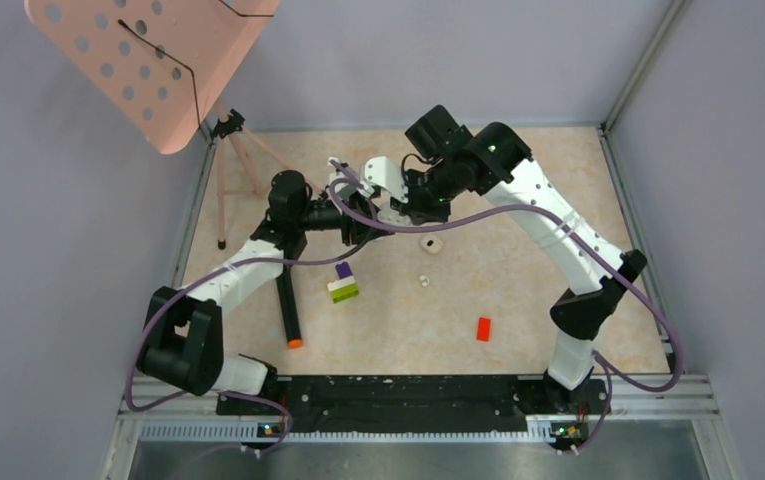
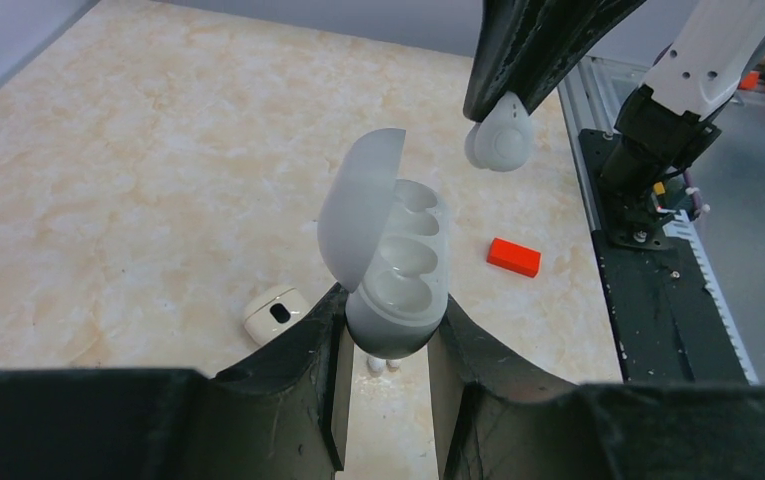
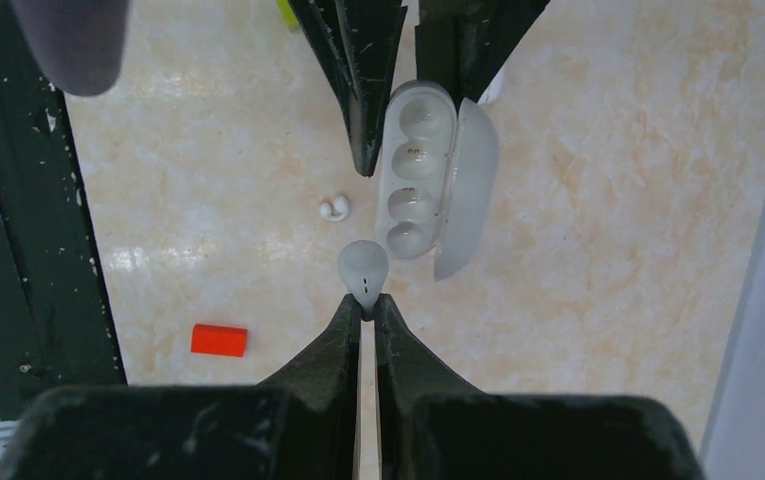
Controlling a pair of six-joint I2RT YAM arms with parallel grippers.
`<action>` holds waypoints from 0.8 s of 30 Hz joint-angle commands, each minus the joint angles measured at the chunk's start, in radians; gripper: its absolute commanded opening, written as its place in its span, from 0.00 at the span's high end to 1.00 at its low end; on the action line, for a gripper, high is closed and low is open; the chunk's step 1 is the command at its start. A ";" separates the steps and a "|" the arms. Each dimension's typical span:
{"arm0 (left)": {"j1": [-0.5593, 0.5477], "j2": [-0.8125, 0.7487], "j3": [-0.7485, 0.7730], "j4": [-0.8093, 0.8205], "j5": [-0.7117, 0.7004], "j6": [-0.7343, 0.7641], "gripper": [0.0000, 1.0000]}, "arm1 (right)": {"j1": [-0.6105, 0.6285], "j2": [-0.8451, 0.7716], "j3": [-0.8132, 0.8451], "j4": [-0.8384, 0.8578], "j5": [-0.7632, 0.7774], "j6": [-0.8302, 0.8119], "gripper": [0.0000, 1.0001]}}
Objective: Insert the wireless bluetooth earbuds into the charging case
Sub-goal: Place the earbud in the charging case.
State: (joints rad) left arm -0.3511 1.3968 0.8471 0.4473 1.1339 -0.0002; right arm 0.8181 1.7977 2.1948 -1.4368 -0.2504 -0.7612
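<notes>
Your left hand (image 2: 388, 345) is nearest, its dark fingers closed narrowly on the lower end of a white charging case (image 2: 403, 270), which it holds up off the pale marbled tabletop (image 2: 128, 180). The case's lid stands hinged open to one side, showing a row of four hollow round wells. Your right hand (image 3: 363, 308) is pinched tight on the narrow tip of one white earbud (image 3: 363, 270). It hangs just beside the case's end well, not touching it. A loose earbud (image 3: 334, 208) lies on the tabletop below. A second white case (image 2: 276, 313) sits near the left hand, with a dark oval mark too small to read as a label. A red brick (image 2: 513, 257) lies well apart, toward the arm bases. Purple, white and green stacked blocks (image 1: 343, 283) lie beside a black marker (image 1: 289, 310) with an orange tip.
</notes>
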 commanded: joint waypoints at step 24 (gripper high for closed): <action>0.020 0.074 -0.043 0.461 0.022 -0.519 1.00 | 0.043 -0.299 -0.337 0.345 0.091 -0.124 1.00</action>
State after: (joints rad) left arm -0.3355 1.4651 0.8062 0.7750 1.1378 -0.4419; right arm 0.8387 1.5784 1.8935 -1.1629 -0.1551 -0.8402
